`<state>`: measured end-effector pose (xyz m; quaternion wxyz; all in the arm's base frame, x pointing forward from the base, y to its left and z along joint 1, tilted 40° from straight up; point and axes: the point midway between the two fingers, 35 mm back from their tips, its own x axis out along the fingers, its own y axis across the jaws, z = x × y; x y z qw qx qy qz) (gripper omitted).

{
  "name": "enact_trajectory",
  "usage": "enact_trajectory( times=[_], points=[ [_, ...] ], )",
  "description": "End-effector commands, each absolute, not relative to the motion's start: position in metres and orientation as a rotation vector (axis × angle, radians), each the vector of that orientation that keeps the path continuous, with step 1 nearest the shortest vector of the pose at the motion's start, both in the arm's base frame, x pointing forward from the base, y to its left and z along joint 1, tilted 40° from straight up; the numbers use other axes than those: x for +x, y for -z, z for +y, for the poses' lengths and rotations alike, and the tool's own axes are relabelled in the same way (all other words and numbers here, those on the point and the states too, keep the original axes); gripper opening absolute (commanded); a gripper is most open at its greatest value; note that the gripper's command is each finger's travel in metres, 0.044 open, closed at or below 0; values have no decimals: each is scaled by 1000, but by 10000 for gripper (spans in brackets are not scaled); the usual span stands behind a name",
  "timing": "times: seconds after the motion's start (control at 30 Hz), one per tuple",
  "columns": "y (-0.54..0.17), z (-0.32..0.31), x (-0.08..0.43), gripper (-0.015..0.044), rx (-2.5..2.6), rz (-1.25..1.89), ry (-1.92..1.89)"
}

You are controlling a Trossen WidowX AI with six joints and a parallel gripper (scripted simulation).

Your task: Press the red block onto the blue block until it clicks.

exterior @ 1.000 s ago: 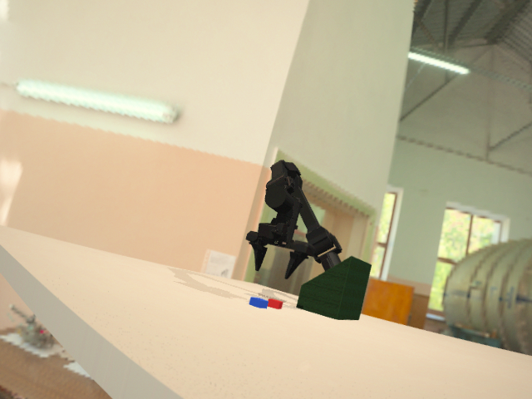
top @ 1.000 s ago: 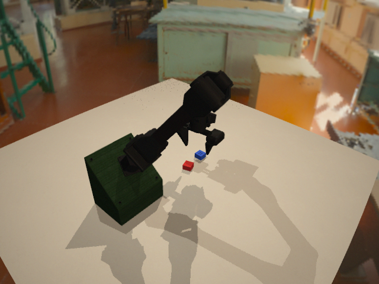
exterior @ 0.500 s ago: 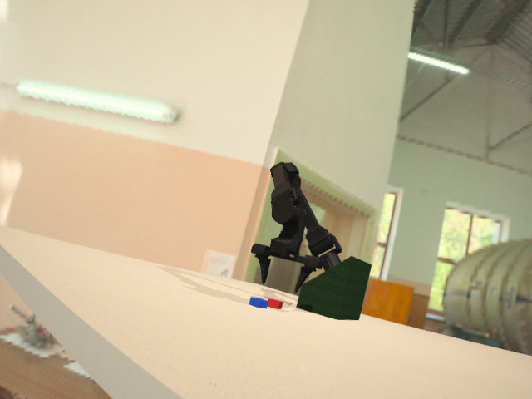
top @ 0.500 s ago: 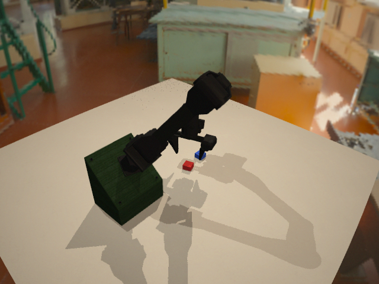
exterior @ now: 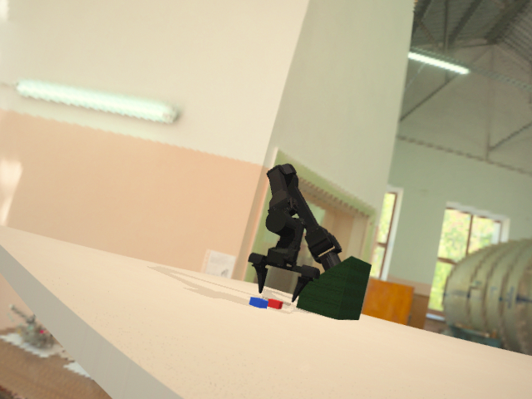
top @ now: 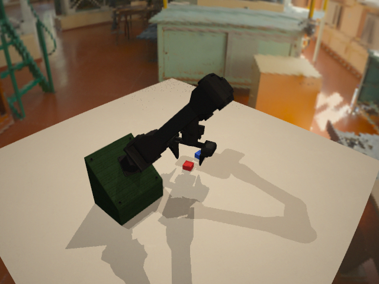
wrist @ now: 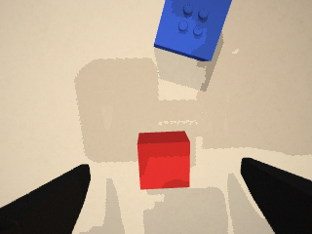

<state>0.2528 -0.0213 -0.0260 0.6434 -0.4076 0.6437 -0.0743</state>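
While my claw hangs wide and unladen above the table, the red block sits between my fingertips in the wrist view, with the blue block apart at one o'clock. I should centre on red, descend straight, then close evenly on opposite sides, keeping it level for pressing.
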Motion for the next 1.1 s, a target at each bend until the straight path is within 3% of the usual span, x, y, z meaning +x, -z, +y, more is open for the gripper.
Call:
enact_trajectory(
  times=[0.0,0.33,0.7,1.03,1.07],
  points=[
    [31,-26,252,440,-939,1473,168],
    [41,-35,253,440,-940,1474,169],
    [41,-35,253,151,-940,1474,169],
    [41,-35,253,85,-940,1474,169],
    [41,-35,253,58,-940,1474,169]
  ],
)
